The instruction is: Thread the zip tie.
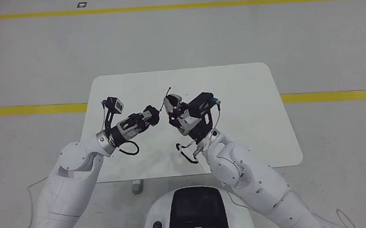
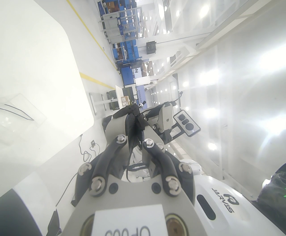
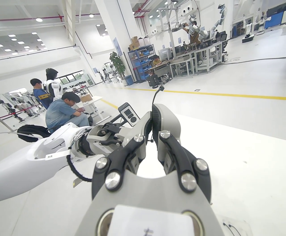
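Zip tie (image 3: 156, 96) pinched upright in the right gripper (image 3: 152, 116) — left gripper (image 2: 133, 111) just beside it

The tie's long axis rises out of the clamped right fingers, head at the free top end. The left gripper faces it tip to tip with its fingers pressed together — possibly on the tail, which is hard to tell. Both are above the middle of the white table (image 1: 244, 85), with open space all round.
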{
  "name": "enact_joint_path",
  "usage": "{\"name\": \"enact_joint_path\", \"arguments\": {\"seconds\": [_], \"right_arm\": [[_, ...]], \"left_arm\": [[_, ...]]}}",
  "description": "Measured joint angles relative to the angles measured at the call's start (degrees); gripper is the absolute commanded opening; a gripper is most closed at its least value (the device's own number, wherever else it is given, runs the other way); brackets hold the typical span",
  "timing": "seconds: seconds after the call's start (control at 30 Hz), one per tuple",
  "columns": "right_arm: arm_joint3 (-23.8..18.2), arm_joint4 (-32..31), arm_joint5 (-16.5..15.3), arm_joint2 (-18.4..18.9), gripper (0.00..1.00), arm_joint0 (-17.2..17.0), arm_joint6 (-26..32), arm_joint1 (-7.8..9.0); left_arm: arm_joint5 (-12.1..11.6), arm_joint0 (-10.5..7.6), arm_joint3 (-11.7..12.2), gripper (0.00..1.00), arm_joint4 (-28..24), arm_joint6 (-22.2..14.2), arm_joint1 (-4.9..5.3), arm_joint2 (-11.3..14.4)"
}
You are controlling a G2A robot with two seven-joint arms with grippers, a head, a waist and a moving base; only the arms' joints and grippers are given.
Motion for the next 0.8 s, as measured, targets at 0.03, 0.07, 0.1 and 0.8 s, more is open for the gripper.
{"name": "enact_joint_path", "arguments": {"seconds": [0.03,0.07,0.1,0.8], "right_arm": [[0.0,-0.1,0.0,0.1,0.00,-0.1,0.0,-0.04],[0.0,-0.2,0.1,0.1,0.00,-0.1,0.0,-0.08],[0.0,-0.4,0.1,0.2,0.00,-0.2,0.1,-0.12],[0.6,-0.5,-1.2,1.1,0.00,-0.7,1.9,-1.07]], "left_arm": [[0.0,0.00,0.0,0.00,0.0,0.0,0.00,0.0],[0.0,0.00,0.0,0.00,0.0,0.0,0.00,0.0],[0.0,0.00,0.0,0.00,0.0,0.0,0.00,0.0],[0.0,0.00,0.0,0.00,0.0,0.0,0.00,0.0]]}}
